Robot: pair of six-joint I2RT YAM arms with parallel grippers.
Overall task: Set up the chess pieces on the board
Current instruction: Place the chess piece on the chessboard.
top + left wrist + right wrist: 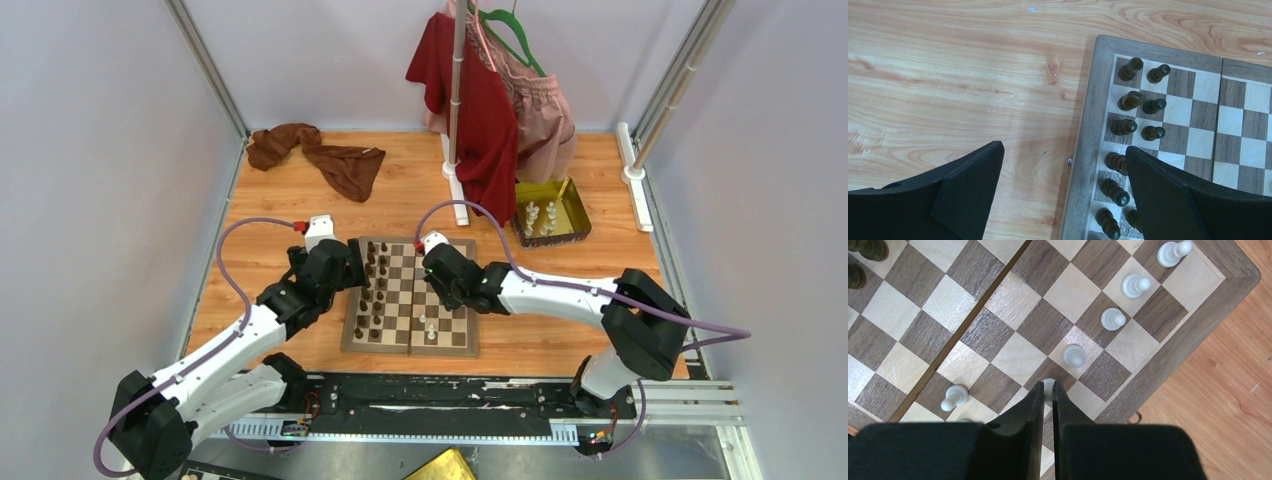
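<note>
The top view shows the board (410, 297) lying in the middle of the wooden table (400, 190), with both arms bent over it. The dark brown pieces (374, 290) stand in two columns on the left side of the board. At the upper right a gold tray (574, 205) holds several cream-white pieces (540, 215). From this view I cannot tell how the fingers stand.

The left wrist view shows it for the left gripper (1064, 150): it is spread wide, with nothing between the fingers. One finger hangs over bare table at the lower left, the other over the edge squares at the lower right. Here the dark figures are seen one on each square.

The right wrist view shows what the top view hides. The right gripper (1048, 390) is pressed almost together, pinching one white pawn (1048, 385) at the bottom centre, near the border of the board. A diagonal row of white figures (1113, 319) runs toward the upper right, one on each square. One white figure (953, 397) stands at the lower left, beside the centre seam, with another right by it, partly hidden by the gripper.
</note>
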